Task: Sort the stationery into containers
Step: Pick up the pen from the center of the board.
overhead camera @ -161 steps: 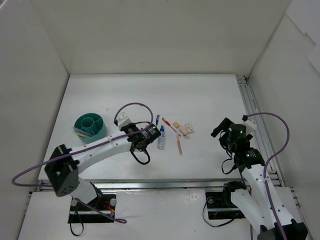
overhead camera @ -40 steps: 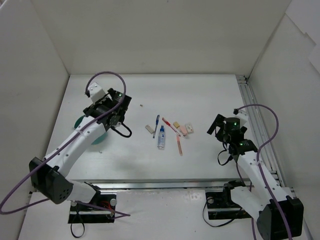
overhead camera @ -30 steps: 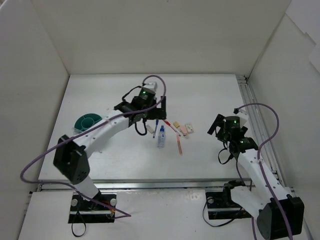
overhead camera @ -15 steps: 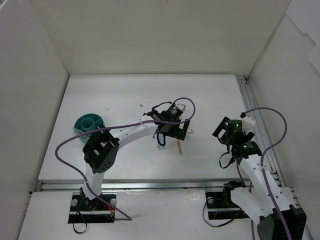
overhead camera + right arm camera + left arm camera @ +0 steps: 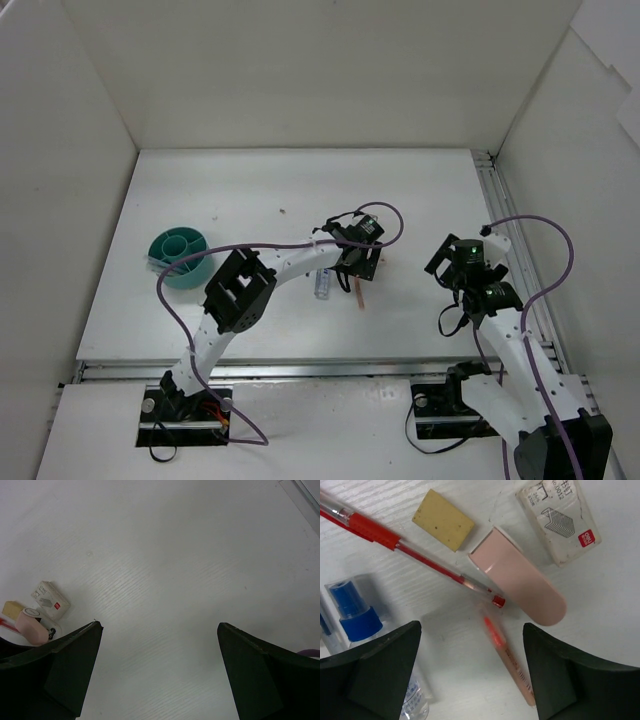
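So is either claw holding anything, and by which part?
No, nothing is held. The left gripper hangs open above the red pen and pink eraser; the right gripper is open too.

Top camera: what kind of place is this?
Likely a robot test booth: a white table walled by plain panels, a left arm and right arm bolted at its near edge, stationery and a cup on top.

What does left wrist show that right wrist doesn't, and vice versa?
Only left wrist: the blue-capped tube and the peach pen with an orange tip.
Only right wrist: the metal rail at the top right corner and a bit of purple cable at the right edge.
Both: the white box, the pink eraser and the tan eraser, clustered together.
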`<state>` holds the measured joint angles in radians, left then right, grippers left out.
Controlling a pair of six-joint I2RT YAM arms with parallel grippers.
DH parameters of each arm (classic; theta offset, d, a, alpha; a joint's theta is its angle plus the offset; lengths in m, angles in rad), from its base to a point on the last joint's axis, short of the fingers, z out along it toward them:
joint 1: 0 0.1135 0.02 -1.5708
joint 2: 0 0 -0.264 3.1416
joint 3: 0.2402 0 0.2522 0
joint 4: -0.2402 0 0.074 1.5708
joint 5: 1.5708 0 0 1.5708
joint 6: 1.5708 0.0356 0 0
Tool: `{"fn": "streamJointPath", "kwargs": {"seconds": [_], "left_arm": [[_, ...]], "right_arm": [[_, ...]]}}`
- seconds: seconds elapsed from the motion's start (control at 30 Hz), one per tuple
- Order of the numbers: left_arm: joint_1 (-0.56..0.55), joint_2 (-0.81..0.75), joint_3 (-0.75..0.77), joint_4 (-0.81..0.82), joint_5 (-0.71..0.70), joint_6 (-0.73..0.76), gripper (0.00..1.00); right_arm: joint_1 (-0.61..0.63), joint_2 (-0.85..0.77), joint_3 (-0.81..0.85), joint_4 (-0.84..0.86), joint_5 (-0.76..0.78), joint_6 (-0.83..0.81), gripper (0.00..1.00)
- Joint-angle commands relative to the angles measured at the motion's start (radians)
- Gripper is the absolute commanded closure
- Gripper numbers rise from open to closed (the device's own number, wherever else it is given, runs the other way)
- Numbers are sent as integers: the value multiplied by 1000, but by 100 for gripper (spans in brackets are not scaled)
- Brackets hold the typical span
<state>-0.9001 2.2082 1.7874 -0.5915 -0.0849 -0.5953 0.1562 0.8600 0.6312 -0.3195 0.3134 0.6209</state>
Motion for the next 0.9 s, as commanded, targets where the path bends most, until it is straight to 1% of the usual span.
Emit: {"fn": "streamJointPath", "kwargs": {"seconds": [0.0,0.03,0.07,0.13,0.17,0.23,0.27,0.33,0.37,0.4,0.5,0.53,0.57,0.67,0.8,0.87], "left_arm": [[-11,-2,87,-44,-38,-6,26],[-11,5,98,-47,-38,-8,28],[-11,7,99,-54,-39,-9,35],[-11,10,92,-59,-41,-11,42],[-11,10,87,-67,-47,-15,49],[-11,2,58,-64,-36,-15,53],[-11,-2,46,-60,-23,-15,59],[-11,-16,5,-51,-12,-15,64],[-11,-24,-6,-54,-13,-18,70],[-11,-33,-23,-54,-15,-20,72],[-11,-48,-40,-54,-35,-26,82],[-11,-51,-37,-53,-36,-27,90],[-11,-53,-34,-51,-42,-28,93],[-11,-64,-19,-38,-47,-18,100],[-11,-84,9,-21,-29,14,100],[0,-123,10,-11,-35,31,100]], "right_arm": [[-7,19,12,14,26,10,2],[-7,19,13,14,23,8,2],[-7,28,15,14,23,7,2],[-6,34,18,16,20,7,2],[-6,40,18,14,19,7,2],[-7,48,19,14,16,7,2],[-7,53,21,14,16,7,2],[-7,56,21,16,13,5,2],[-9,57,22,14,12,3,2],[-6,57,24,16,10,2,2],[-6,62,24,16,13,3,2],[-6,62,22,16,15,3,2],[-6,65,24,16,15,3,2],[-6,68,25,16,19,3,2],[-6,67,24,16,23,2,2],[-7,59,24,14,19,-1,2]]}}
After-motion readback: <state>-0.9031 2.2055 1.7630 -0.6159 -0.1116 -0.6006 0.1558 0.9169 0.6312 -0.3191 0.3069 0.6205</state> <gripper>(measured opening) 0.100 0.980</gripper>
